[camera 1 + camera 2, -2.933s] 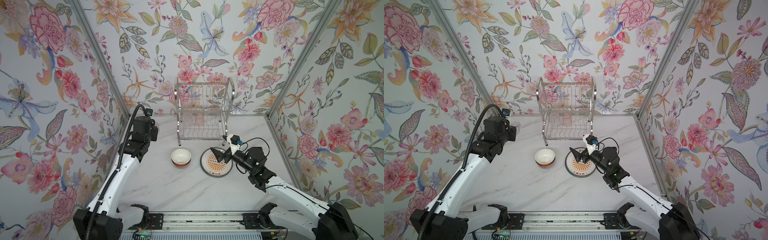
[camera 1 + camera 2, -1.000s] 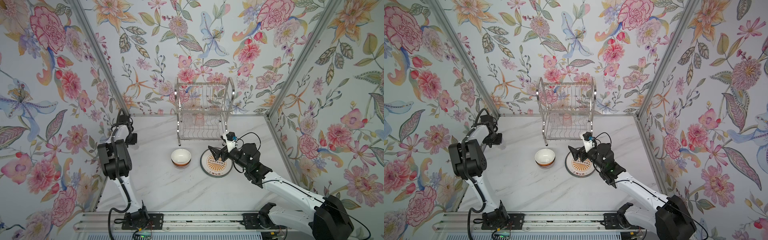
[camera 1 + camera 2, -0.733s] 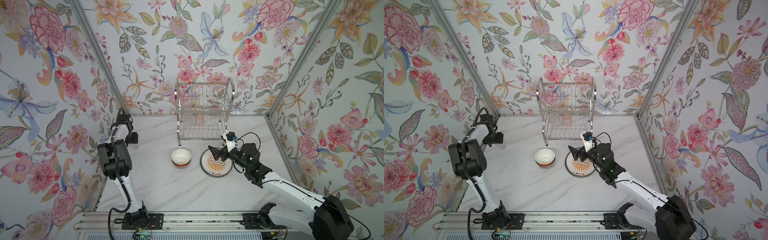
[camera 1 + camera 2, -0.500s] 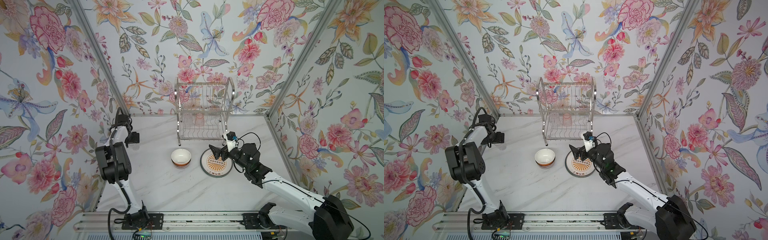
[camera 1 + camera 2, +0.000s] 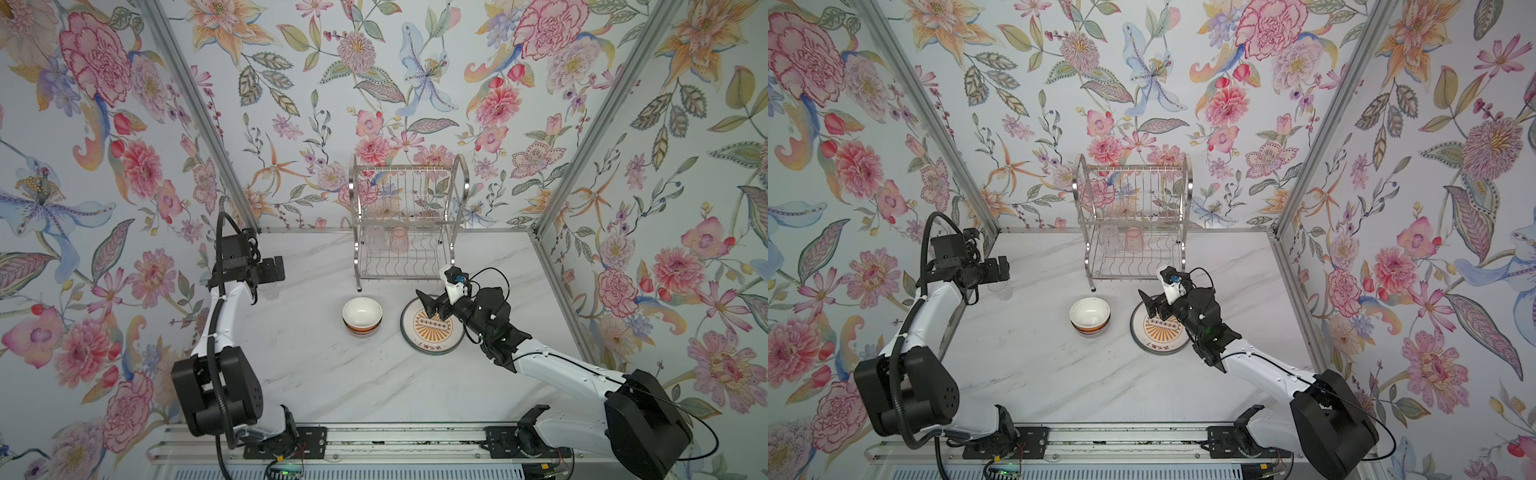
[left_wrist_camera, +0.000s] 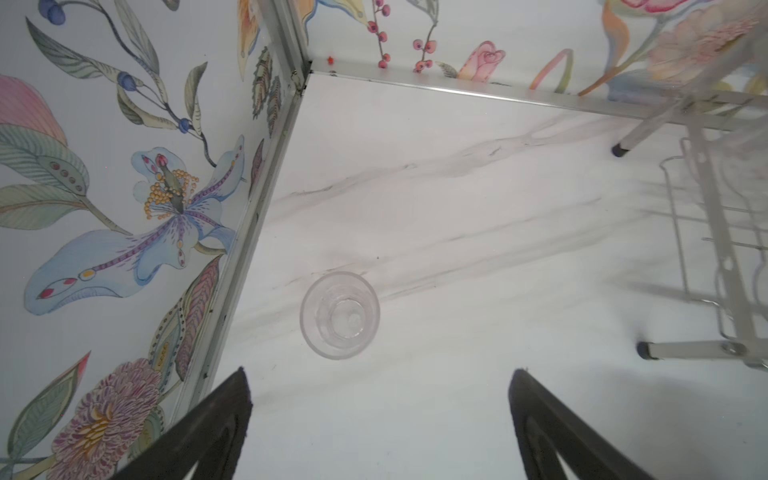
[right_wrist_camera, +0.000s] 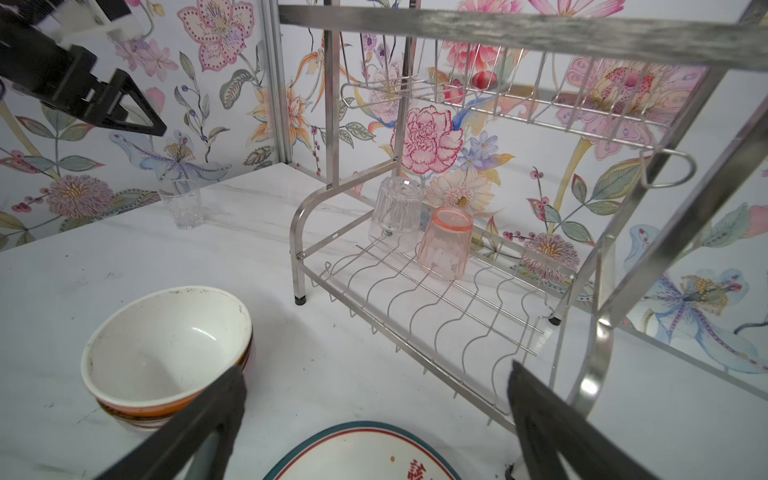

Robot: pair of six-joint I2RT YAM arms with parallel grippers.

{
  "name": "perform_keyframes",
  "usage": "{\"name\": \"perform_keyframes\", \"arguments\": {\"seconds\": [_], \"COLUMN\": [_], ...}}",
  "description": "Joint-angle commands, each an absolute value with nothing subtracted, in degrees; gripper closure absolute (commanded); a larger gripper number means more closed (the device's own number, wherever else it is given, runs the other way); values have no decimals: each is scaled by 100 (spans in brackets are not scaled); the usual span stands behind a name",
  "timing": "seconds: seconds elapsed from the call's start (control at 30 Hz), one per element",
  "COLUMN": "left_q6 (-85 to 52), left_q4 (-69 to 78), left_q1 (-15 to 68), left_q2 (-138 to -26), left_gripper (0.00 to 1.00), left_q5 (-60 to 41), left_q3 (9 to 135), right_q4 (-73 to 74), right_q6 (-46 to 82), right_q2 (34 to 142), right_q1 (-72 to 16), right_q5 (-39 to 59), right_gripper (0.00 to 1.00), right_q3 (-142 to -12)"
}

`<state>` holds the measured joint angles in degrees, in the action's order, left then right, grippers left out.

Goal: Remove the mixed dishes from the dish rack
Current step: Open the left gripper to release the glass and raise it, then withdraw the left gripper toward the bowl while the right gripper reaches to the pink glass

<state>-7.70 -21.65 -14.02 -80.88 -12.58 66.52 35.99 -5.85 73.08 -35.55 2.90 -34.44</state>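
Likely upturned, two glasses [image 7: 444, 243] occupy the dish rack [image 7: 498, 25].

You have bare tabletop [image 5: 316, 374] between the bowl [image 5: 362, 316] and lone glass [image 6: 340, 316]. The rack [image 5: 409, 266] opens frontward at its lower shelf; the upper tier overhangs the upturned clear glass [image 7: 397, 210] and pink glass [image 7: 444, 243].
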Motion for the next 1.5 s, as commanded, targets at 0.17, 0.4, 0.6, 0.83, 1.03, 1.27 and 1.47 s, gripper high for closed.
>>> {"name": "perform_keyframes", "arguments": {"seconds": [0.17, 0.4, 0.6, 0.83, 1.03, 1.27, 1.47], "left_q6": [-713, -391, -98, 168, 264, 300, 376], "left_q4": [-885, -11, 1198, 1644, 2087, 2347, 2333], "left_q1": [-938, -286, 252, 666, 1028, 1220, 1342], "left_q2": [-6781, -5976, -5418, -5283, -5373, -5633, -5770], "left_gripper": [1, 1, 1, 1, 1, 1, 1], "left_q5": [-2533, -2873, -3010, -2837, -2716, -2729, -2751], "left_q3": [5589, 4745, 3864, 3471, 3146, 3092, 3143], "right_q4": [5005, 5282, 5648, 5581, 5619, 5338, 5050], "right_q6": [-683, -799, -954, -1272, -1398, -1713, -1828], "right_q2": [8320, 9250, 10097, 10924, 11546, 12242, 12859], "right_q1": [-3341, -3195, -3079, -2998, -2797, -2589, -2454], "right_q5": [700, 935, 1042, 1265, 1388, 1503, 1656], "right_gripper": [1, 1, 1, 1, 1, 1, 1], "right_q3": [-3543, -4108, -4636, -5416, -5985, -6802, -7644]}}
